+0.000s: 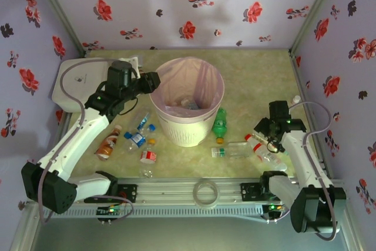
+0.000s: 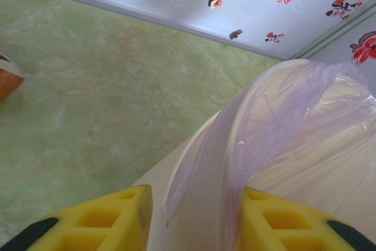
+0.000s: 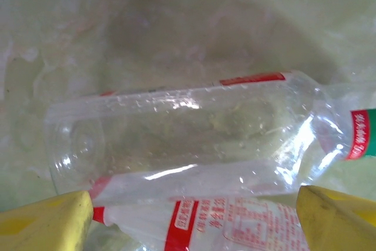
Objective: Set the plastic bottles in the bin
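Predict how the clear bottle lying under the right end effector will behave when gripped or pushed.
Lying on its side and round, the clear bottle would probably roll if nudged. It looks empty, only droplets inside, so likely light. Its thin wall may dent or slip in the open right end effector.

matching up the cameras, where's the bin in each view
top external: the bin stands mid-table, between the two arms.
left wrist: its rim and pink liner, lower right, straddled by the yellow fingers.
right wrist: a clear bottle lying on the tabletop.
shared landmark: the green marbled tabletop.
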Available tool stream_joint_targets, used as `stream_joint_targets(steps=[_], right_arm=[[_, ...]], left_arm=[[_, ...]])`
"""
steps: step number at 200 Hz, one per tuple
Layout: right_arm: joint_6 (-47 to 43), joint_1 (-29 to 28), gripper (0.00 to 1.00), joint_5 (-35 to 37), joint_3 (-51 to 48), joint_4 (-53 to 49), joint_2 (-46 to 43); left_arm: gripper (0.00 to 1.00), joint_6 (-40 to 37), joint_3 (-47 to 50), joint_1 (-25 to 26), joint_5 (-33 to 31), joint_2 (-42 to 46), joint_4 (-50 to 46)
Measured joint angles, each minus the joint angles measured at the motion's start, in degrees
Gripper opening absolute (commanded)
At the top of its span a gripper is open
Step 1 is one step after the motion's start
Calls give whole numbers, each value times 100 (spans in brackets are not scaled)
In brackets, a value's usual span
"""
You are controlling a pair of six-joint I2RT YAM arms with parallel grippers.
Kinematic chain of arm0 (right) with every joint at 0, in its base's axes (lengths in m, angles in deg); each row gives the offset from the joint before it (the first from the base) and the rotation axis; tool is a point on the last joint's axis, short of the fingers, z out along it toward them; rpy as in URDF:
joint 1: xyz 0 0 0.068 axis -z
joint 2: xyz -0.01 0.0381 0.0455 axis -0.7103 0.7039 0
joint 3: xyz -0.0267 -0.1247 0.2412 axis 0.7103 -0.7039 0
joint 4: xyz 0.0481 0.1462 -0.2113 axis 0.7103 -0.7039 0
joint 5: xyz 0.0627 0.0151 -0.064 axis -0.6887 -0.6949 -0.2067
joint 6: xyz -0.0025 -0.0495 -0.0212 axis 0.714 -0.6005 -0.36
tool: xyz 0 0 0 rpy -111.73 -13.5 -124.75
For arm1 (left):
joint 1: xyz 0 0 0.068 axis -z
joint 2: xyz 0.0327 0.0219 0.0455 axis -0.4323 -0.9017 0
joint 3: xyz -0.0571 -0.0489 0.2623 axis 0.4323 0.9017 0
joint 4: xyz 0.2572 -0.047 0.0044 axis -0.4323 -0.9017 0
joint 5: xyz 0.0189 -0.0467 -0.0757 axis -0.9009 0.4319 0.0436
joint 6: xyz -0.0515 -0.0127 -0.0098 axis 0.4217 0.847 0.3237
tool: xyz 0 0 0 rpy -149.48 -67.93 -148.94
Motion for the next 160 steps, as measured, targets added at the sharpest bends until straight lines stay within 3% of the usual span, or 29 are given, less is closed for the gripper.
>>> stream_joint_targets(steps=[103,160], right_arm=[[-44,297,89,-446,57,1834,997],[-46,286,89,-1204,610,2693,1947]], left_arm=[[40,2,0,-2,17,0,-7],[40,4,0,-4,52,-17,26]])
